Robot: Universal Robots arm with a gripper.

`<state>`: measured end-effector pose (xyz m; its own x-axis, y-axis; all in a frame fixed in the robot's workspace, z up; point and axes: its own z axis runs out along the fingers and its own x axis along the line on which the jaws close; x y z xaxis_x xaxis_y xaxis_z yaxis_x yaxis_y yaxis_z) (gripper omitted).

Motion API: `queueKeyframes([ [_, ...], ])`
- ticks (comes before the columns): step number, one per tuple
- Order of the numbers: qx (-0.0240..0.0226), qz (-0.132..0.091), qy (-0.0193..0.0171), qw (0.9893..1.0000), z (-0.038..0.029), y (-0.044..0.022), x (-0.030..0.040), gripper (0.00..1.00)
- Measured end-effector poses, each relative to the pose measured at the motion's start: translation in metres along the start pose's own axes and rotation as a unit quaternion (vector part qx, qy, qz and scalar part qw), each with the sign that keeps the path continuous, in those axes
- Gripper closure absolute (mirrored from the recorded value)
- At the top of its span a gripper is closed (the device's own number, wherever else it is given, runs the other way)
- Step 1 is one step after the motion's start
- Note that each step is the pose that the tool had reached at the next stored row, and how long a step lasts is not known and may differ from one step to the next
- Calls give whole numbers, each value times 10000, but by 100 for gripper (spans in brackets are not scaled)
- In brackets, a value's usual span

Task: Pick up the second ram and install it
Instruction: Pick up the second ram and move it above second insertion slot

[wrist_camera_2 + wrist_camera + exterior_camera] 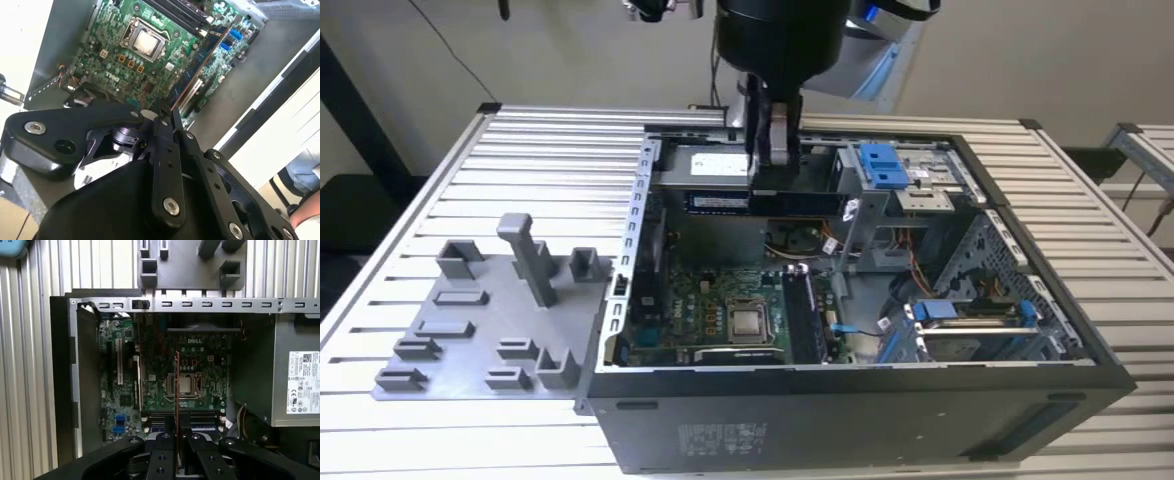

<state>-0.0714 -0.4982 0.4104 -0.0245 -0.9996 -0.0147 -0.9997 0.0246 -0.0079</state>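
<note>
The second ram (720, 203), a long dark blue stick with a pale label, hangs level above the open computer case (854, 400), over its rear part. My gripper (771, 185) is shut on its upper edge from above. In the first wrist view the ram (177, 385) appears edge-on as a thin line running out from between the fingers (164, 455), over the motherboard (125, 390) near the processor socket (184, 385) and the memory slots (200, 417). In the second wrist view the ram's edge (197, 75) juts from the gripper (167, 117) above the board.
A grey plastic tray (467, 350) with blocks and posts lies on the slatted table at the exterior view's left of the case. Inside the case are a power supply (707, 165), blue drive brackets (883, 165), cables and a drive cage (974, 325). The case walls ring the motherboard.
</note>
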Motion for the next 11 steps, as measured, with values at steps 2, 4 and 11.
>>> queueKeyframes([
  [2, -1, -2, 0, 10000, 0, -59, -2, 86],
  [4, -2, -4, 0, 10000, 1, -117, -3, 86],
  [11, -4, -13, 0, 10000, 2, -308, -7, 86],
])
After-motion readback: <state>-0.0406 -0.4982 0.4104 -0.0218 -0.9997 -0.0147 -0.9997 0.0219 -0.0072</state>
